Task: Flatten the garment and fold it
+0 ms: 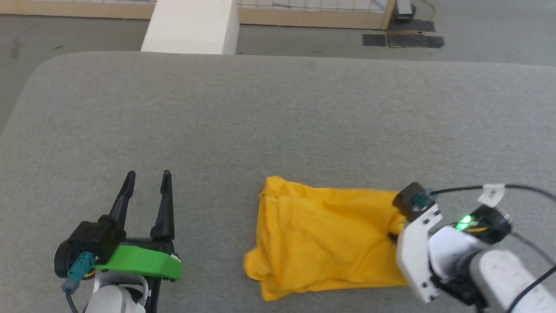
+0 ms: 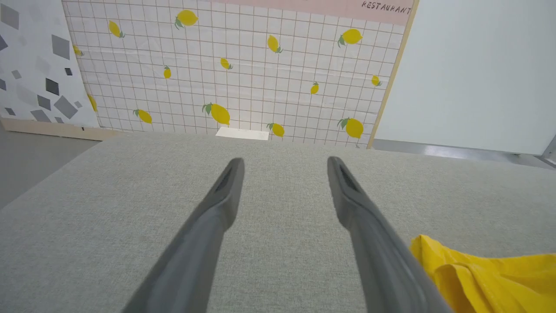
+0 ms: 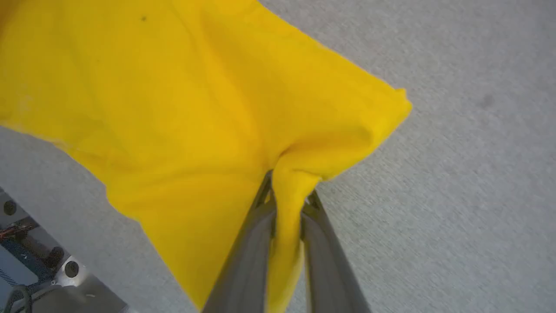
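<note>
The bright yellow garment (image 1: 323, 237) lies folded in a rough rectangle on the grey table (image 1: 278, 113), plain side up; no print shows. My right gripper (image 3: 287, 195) is shut on a pinch of its right edge, yellow cloth (image 3: 195, 100) squeezed between the two fingers. In the head view that gripper (image 1: 393, 234) sits at the garment's right side, mostly behind its white wrist. My left gripper (image 1: 147, 176) rests open to the left of the garment, apart from it, fingers pointing up the table. In the left wrist view the fingers (image 2: 226, 187) spread wide, a garment corner (image 2: 486, 278) at lower right.
A white block (image 1: 191, 26) stands beyond the table's far edge. A lemon-print wall panel (image 2: 243, 69) rises behind the table. Black cables (image 1: 530, 189) run from my right wrist. The table's far left corner is rounded, with grey floor (image 1: 52, 34) past it.
</note>
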